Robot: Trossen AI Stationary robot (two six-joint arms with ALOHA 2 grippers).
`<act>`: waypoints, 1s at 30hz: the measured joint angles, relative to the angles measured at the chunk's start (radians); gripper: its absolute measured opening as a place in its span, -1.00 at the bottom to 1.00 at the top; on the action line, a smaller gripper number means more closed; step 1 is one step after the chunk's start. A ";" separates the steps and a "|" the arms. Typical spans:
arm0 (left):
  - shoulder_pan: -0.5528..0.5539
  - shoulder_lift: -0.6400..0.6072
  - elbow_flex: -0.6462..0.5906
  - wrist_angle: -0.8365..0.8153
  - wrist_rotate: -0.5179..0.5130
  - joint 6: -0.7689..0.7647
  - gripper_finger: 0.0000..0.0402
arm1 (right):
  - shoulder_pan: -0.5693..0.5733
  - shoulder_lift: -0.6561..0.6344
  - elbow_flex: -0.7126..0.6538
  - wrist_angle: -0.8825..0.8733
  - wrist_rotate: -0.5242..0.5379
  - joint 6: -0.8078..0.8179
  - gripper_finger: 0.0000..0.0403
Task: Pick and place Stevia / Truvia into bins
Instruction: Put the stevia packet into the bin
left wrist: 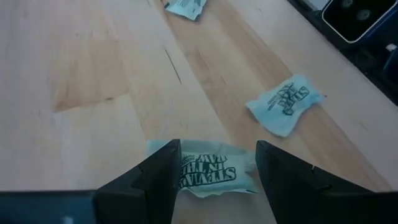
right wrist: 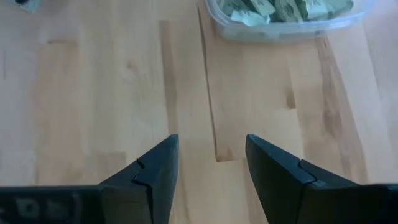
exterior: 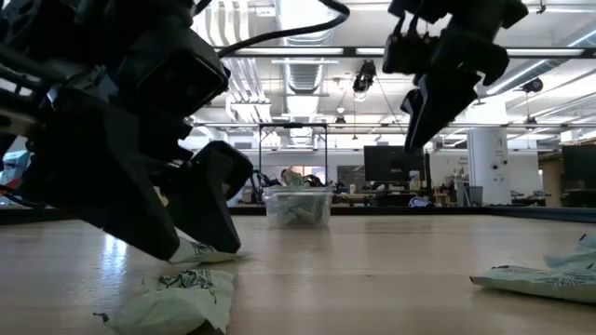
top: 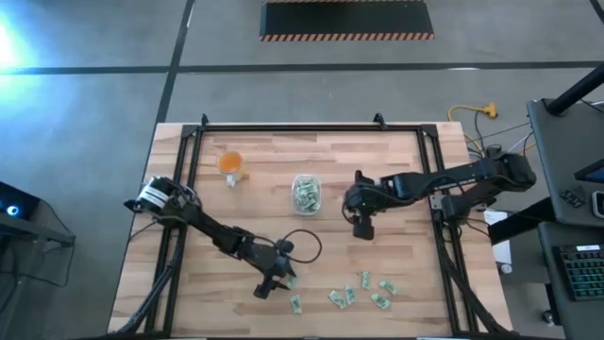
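Several pale green Stevia sachets lie along the table's front edge, among them one at the front right (top: 380,301) and one farther left (top: 295,303). My left gripper (top: 280,281) is low over the front middle of the table, open, its fingers (left wrist: 163,171) either side of one flat sachet (left wrist: 214,176) lying on the wood. A second sachet (left wrist: 285,104) lies just beyond it. The clear bin (top: 305,195) stands at the table's middle with sachets inside. My right gripper (top: 363,225) hangs open and empty over bare wood to the right of the bin (right wrist: 292,15).
A small orange cup (top: 231,163) stands at the back left. A black frame (top: 283,129) borders the table. From table height, another sachet (exterior: 182,296) lies in front of the left gripper and one (exterior: 540,277) at the right.
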 joint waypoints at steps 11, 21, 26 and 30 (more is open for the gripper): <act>-0.001 -0.021 0.002 -0.079 -0.078 0.002 -0.05 | 0.038 -0.025 0.000 0.020 0.006 -0.002 -0.12; 0.000 -0.024 0.002 -0.113 -0.132 0.010 -0.06 | 0.038 -0.025 -0.002 0.020 0.006 -0.002 -0.12; 0.001 -0.024 0.002 -0.118 -0.138 0.015 -0.25 | 0.038 -0.024 -0.002 0.022 0.006 -0.003 -0.12; 0.002 -0.037 -0.002 -0.127 -0.139 0.028 -0.47 | 0.038 -0.024 -0.002 0.022 0.005 -0.003 -0.12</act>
